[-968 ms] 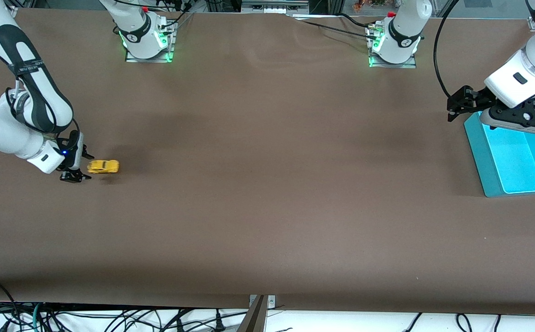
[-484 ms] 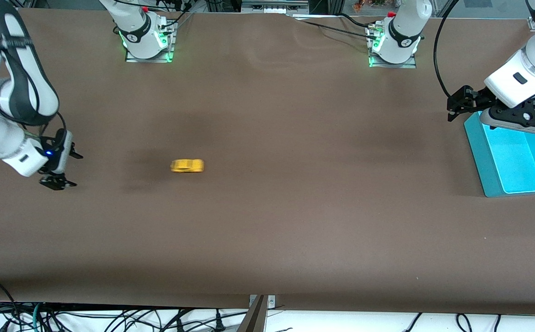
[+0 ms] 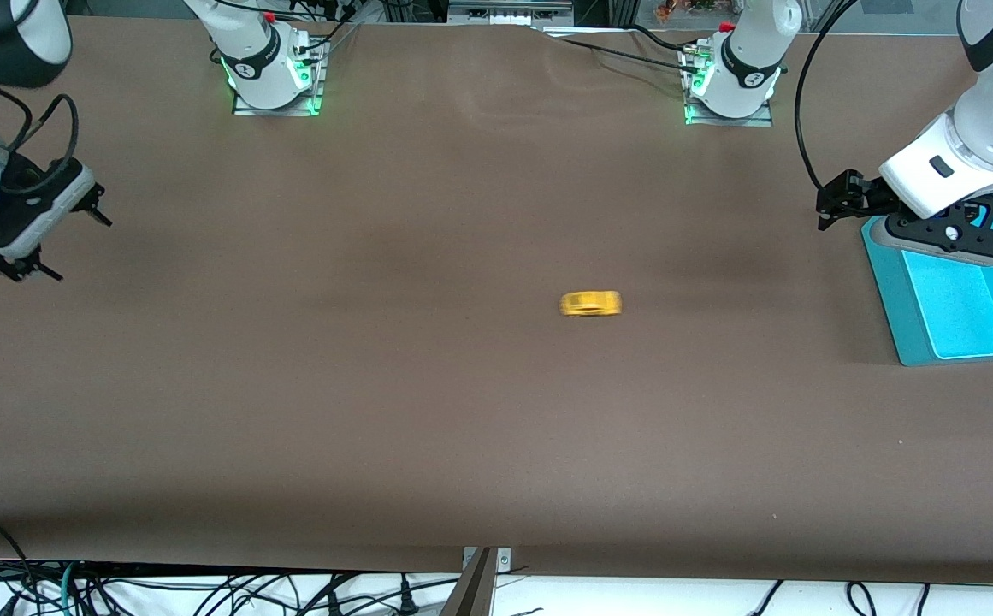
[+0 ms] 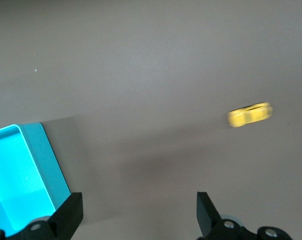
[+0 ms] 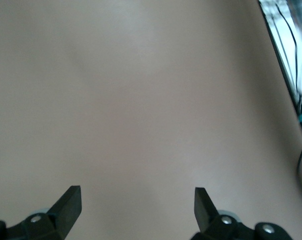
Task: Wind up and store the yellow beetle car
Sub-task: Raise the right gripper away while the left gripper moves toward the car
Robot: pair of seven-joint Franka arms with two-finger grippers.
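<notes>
The yellow beetle car (image 3: pixel 590 304) is a blurred streak on the brown table, near the middle and somewhat toward the left arm's end. It also shows in the left wrist view, as the car (image 4: pixel 249 114) out ahead of the fingers. My left gripper (image 3: pixel 823 214) hangs open and empty beside the teal bin (image 3: pixel 889 291), its fingers wide apart in its wrist view (image 4: pixel 138 200). My right gripper (image 3: pixel 84 251) is open and empty, raised at the right arm's end of the table, well away from the car. Its wrist view (image 5: pixel 137 194) shows only bare table between the fingers.
The teal bin's wall (image 4: pixel 46 150) shows beside the left fingers, and its inside looks empty. Both arm bases (image 3: pixel 274 64) (image 3: pixel 731 73) stand along the table's edge farthest from the front camera. Cables (image 5: pixel 291 30) hang off the table edge at the right arm's end.
The car has left the right gripper and rolled across the table toward the left arm's end. The right gripper has lifted and pulled back. The left gripper has shifted slightly.
</notes>
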